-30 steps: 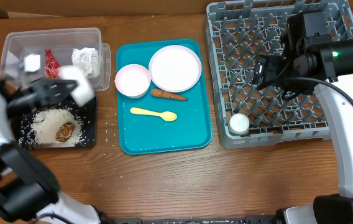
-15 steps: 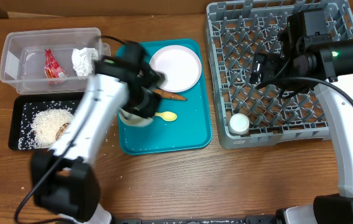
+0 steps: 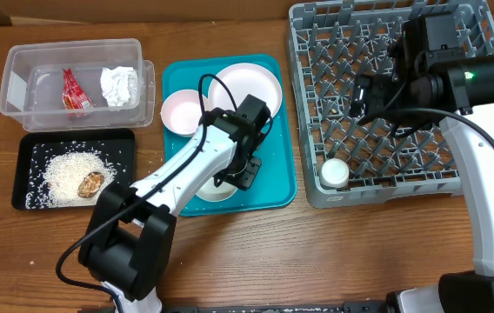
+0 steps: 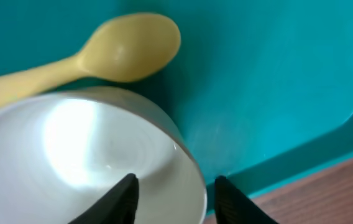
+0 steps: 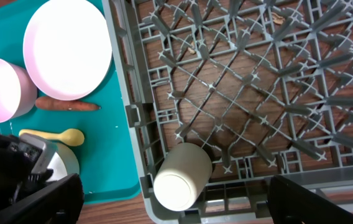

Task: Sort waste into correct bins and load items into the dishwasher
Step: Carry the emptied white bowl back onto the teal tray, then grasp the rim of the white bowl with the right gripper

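Note:
My left gripper is open, with its fingers either side of the rim of a white bowl that sits on the teal tray beside the yellow spoon. In the overhead view this bowl is at the tray's front. The second bowl, the plate and the carrot piece are also on the tray. The white cup lies in the grey rack. My right gripper is wide open and empty above the rack.
The clear tub holds the red wrapper and the white napkin. The black tray holds the rice and the brown lump. A few rice grains lie on the wood nearby.
My left arm swung from the black tray rightwards to the teal tray with the bowl, which now rests at the tray's front. The right arm has not moved.

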Controlling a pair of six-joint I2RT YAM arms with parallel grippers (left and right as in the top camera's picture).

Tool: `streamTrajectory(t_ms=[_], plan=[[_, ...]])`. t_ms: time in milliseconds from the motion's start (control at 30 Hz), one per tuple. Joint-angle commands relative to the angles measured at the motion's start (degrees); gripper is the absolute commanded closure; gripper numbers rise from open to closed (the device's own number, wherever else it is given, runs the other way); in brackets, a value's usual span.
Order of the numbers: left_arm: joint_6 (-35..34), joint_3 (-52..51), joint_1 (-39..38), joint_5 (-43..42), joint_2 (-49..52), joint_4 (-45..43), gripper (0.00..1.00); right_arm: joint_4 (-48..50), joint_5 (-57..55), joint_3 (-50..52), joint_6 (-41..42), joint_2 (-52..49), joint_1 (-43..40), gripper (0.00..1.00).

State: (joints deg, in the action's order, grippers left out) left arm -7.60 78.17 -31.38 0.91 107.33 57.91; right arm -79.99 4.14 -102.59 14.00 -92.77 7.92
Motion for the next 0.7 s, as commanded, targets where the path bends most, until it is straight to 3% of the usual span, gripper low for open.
streamTrajectory(t_ms=[0, 133, 300, 467, 667], plan=[[-1.9, 2.3, 2.5, 1.3, 0.5, -0.9, 0.57, 1.3, 2.1, -0.6, -0.5, 0.8, -0.1, 0.04], [-3.4, 12.2, 9.7, -4.1, -1.1, 4.0, 0.54, 5.6, 10.5, -0.3, -0.5, 0.3, 1.0, 0.04], [-4.3, 23.2, 22.1, -14.7, -4.1, 6.9, 0.44, 9.4, 11.6, 0.7, -0.1, -3.7, 7.5, 0.05], [-4.3, 24.2, 29.8, -19.1, -4.7, 6.5, 0.43, 10.4, 11.6, 0.7, 1.0, -10.5, 15.9, 0.06], [-3.1, 24.2, 31.5, -16.7, -4.1, 8.7, 0.44, 11.4, 11.6, 0.7, 2.6, -20.2, 24.2, 0.15]])
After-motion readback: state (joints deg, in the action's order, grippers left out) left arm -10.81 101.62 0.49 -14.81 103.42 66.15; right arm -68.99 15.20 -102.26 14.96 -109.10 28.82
